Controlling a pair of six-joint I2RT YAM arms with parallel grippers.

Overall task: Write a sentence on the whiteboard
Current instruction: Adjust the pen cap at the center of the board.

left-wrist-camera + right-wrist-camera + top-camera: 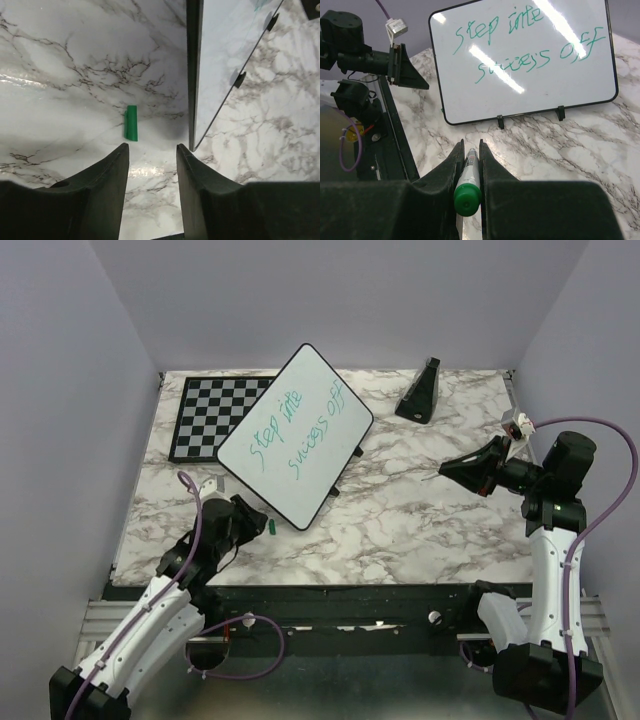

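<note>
The whiteboard (295,435) lies tilted on the marble table, left of centre. The sentence (300,430) "Step into success off" is on it in teal-green, in two lines. It also shows in the right wrist view (530,42) on the whiteboard (520,95). My right gripper (447,469) hovers right of the board, apart from it, shut on a green-ended marker (468,186). My left gripper (252,521) is open and empty by the board's near corner. A small green marker cap (131,123) lies on the table just ahead of its fingers (112,165), beside the whiteboard's edge (192,75).
A black-and-white chessboard (205,418) lies at the back left, partly under the whiteboard. A black wedge-shaped object (419,390) stands at the back right. Purple walls close in the table on three sides. A black rail (350,598) runs along the near edge.
</note>
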